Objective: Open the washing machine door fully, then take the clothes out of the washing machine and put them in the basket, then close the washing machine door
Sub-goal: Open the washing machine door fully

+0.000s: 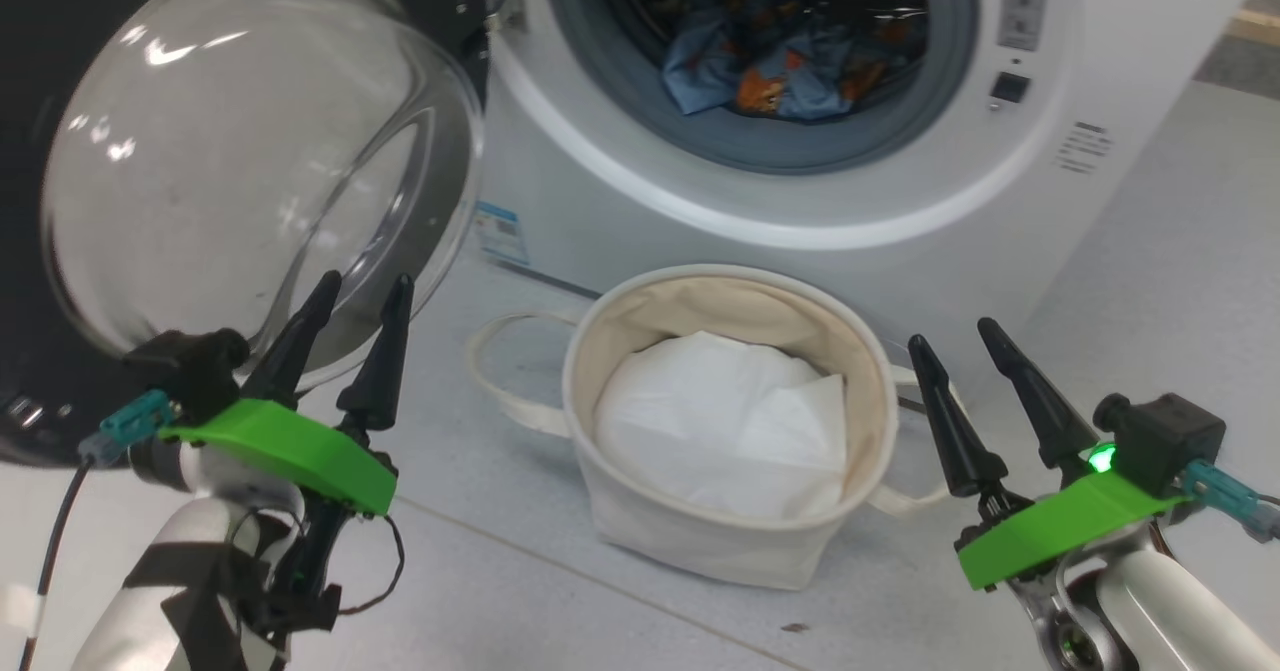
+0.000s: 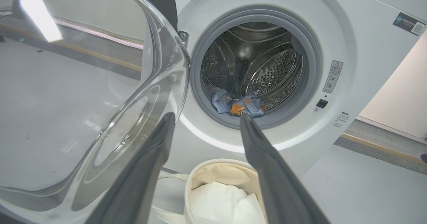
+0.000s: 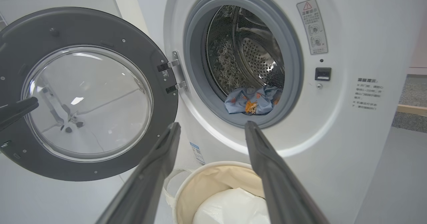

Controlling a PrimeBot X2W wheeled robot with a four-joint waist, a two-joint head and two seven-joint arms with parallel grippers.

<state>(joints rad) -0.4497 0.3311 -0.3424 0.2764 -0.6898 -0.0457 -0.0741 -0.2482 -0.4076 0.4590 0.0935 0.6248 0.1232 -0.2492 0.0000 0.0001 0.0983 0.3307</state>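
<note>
The washing machine [image 1: 1100, 51] [image 2: 350, 33] [image 3: 350, 134] is white, and its door [image 1: 250, 151] [image 2: 83, 83] [image 3: 83, 93] hangs swung out to the left, its glass bowl bulging toward me. The clothes [image 1: 790, 61] [image 2: 240, 104] [image 3: 253, 100], light blue with orange figures, lie at the front of the steel drum. The cream basket [image 1: 730, 541] [image 2: 217, 170] [image 3: 200, 187] stands on the floor below the drum mouth with a white sheet inside. My left gripper [image 1: 365, 286] [image 2: 206, 119] is open just in front of the glass bowl. My right gripper [image 1: 950, 331] [image 3: 211, 125] is open to the right of the basket, holding nothing.
Pale grey floor [image 1: 1180, 251] spreads around the machine and basket. A blue label sticker [image 1: 498, 233] is on the machine's lower front. The door latch slot [image 1: 1010, 86] sits right of the drum mouth.
</note>
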